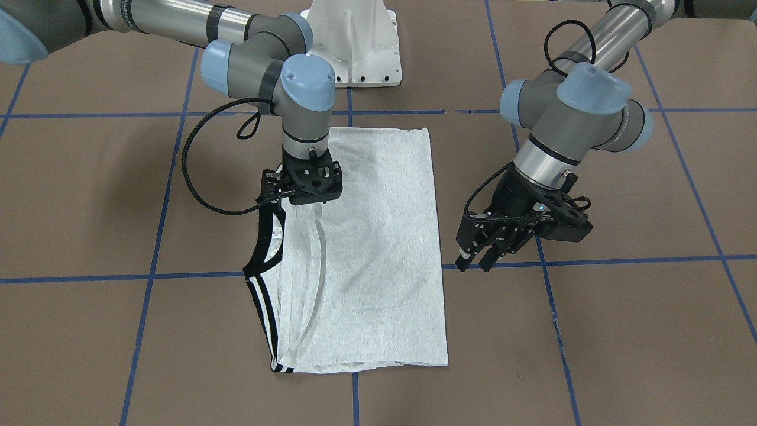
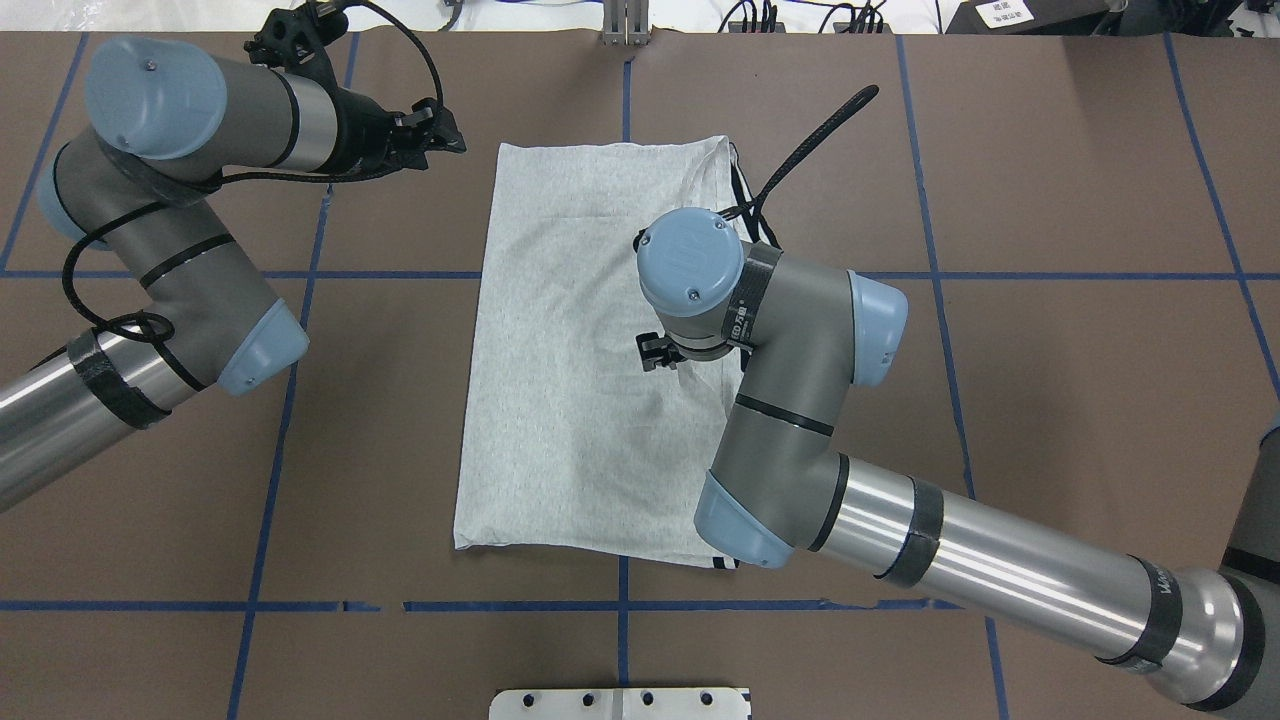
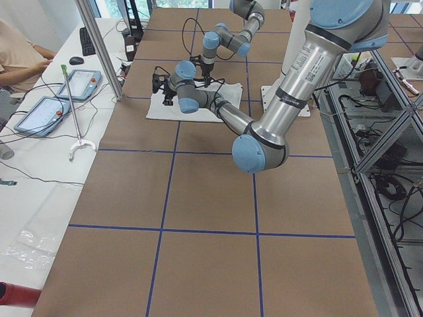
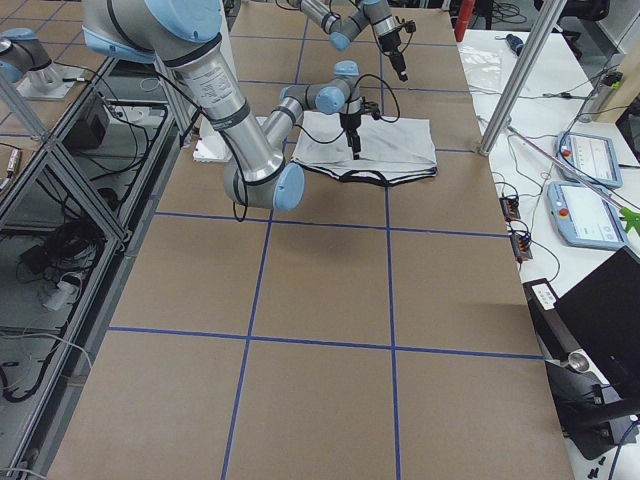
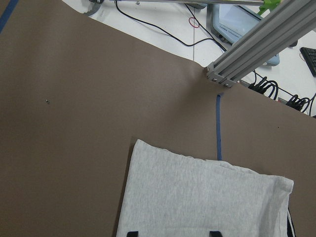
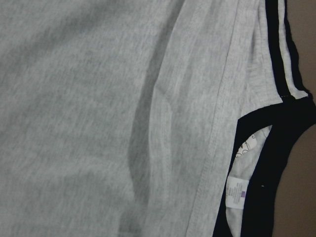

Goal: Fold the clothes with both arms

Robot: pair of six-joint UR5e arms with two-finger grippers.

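The grey T-shirt (image 1: pixel 366 254) lies flat on the brown table, folded lengthwise into a tall rectangle. Its black collar (image 1: pixel 266 236) and black-striped sleeve trim (image 1: pixel 263 307) stick out along one long edge. My right gripper (image 1: pixel 301 186) points straight down over that edge near the collar; I cannot tell the state of its fingers. The right wrist view is filled with grey cloth, the collar (image 6: pixel 276 163) and a white label (image 6: pixel 236 191). My left gripper (image 1: pixel 479 263) hangs open and empty beside the shirt's other long edge, its fingertips (image 5: pixel 131 233) apart above the bare table.
The white pedestal base (image 1: pixel 355 41) stands behind the shirt. Blue tape lines (image 1: pixel 355 112) grid the table. An aluminium post (image 5: pixel 256 44) stands at the table's far edge. A side table holds tablets (image 3: pixel 79 82), and a person (image 3: pixel 20 56) sits there.
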